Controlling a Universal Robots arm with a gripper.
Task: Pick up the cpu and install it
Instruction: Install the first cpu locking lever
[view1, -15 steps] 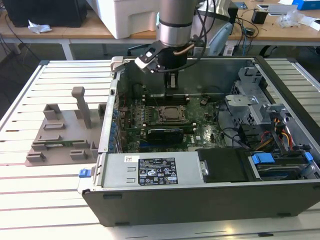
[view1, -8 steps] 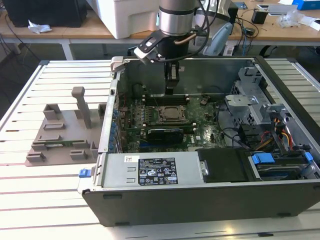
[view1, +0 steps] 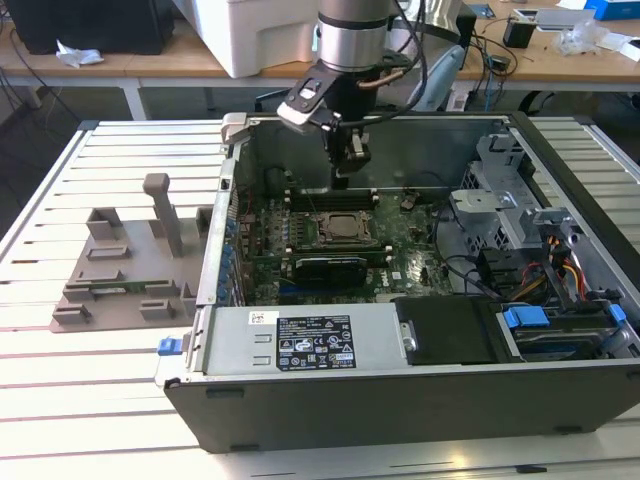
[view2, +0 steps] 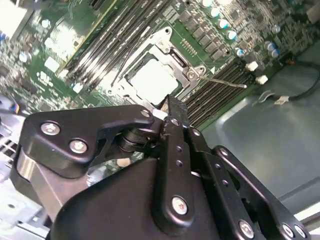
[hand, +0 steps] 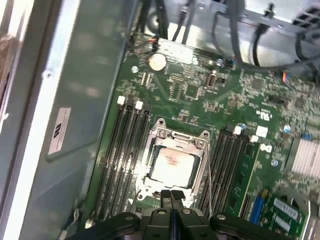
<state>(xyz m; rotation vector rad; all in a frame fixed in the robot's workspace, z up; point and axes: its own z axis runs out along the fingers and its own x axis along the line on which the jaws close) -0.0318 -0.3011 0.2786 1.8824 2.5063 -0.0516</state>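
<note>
1. One grey fixture tray (view1: 125, 265) with upright posts, lying on the slatted surface (view1: 60, 390) toward the exterior view's left, just beside the open computer case (view1: 400, 395).
2. Inside the case, a green motherboard (view1: 400, 250) lying flat, with a silvery socket frame (view1: 345, 228) near its middle.
3. Hanging over the far part of the case, the arm with its black hand (view1: 350, 160), poised above the motherboard and a little behind the socket in the exterior view, touching nothing.
4. Fingers (hand: 172, 197) pressed together in the first wrist view, tips meeting in a thin line with nothing pinched between them.
5. Seated in the socket, the cpu (hand: 172, 165): flat, square, pale metal top up, ringed by the socket frame (hand: 175, 155) in the first wrist view.
6. Seen again in the second wrist view, the cpu (view2: 152, 80) lying level within the frame, just past the tip of the hand (view2: 175, 107) and apart from it.
7. On both sides of the socket, rows of dark memory slots (hand: 120, 150).
8. Toward the exterior view's right, a drive bay with blue tabs (view1: 525, 318) and bundled cables (view1: 565, 270).
</note>
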